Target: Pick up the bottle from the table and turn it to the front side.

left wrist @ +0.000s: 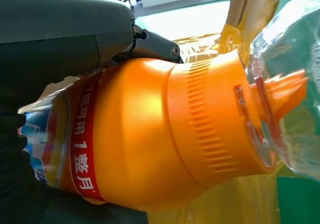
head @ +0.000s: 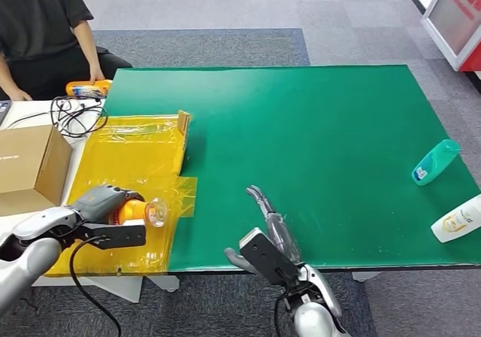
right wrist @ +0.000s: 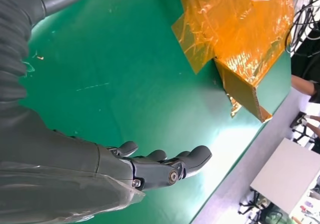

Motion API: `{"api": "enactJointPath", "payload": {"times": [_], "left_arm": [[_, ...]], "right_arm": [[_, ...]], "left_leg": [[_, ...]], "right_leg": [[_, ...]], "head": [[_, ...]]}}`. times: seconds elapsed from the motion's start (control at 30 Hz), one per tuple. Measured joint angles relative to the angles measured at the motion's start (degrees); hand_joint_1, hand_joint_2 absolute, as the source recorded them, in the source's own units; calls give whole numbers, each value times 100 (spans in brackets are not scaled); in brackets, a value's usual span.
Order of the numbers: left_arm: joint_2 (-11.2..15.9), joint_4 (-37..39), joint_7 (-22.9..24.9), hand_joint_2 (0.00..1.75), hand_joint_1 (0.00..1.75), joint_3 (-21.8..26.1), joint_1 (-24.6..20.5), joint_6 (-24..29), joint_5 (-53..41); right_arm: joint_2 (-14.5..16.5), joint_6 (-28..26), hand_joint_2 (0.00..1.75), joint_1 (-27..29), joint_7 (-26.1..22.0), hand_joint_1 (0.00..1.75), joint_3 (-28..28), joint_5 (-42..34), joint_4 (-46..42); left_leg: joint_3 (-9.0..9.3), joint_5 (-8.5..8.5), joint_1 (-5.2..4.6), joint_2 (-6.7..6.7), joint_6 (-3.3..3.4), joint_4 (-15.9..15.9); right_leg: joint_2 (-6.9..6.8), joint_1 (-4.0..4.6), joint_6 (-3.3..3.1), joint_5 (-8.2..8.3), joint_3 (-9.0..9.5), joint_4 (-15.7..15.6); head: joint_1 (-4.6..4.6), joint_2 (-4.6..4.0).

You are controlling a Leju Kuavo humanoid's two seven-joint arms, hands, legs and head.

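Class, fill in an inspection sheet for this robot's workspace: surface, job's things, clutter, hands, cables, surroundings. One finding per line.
Surface: green table; a yellow taped sheet covers its left part, with a cardboard flap standing at its edge.
Job's things: orange bottle with a clear cap, lying sideways in the left hand over the yellow sheet.
Clutter: teal bottle and white bottle lying near the table's right edge; cardboard box at left.
Hands: left hand grips the orange bottle; right hand holds nothing, fingers apart above the green table.
Cables: black cable coil beside the box.
Surroundings: grey carpet floor; seated person touching another orange bottle.
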Motion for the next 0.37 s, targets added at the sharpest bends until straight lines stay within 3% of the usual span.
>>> {"api": "enactJointPath", "payload": {"times": [0.17,0.37], "left_arm": [[-83,201,-31,175,172,-303,-81,665,-649],[-484,223,100,175,169,-221,-47,1498,-1751]], "right_arm": [[0,2,175,9,13,0,-1,10,64],[1,41,175,42,87,0,-1,115,64]], "left_leg": [[-2,3,0,0,-1,0],[-7,1,-1,-1,1,0]], "right_leg": [[-1,0,1,1,-2,0],[0,-2,2,1,-4,-1]], "head": [[0,0],[1,0]]}}
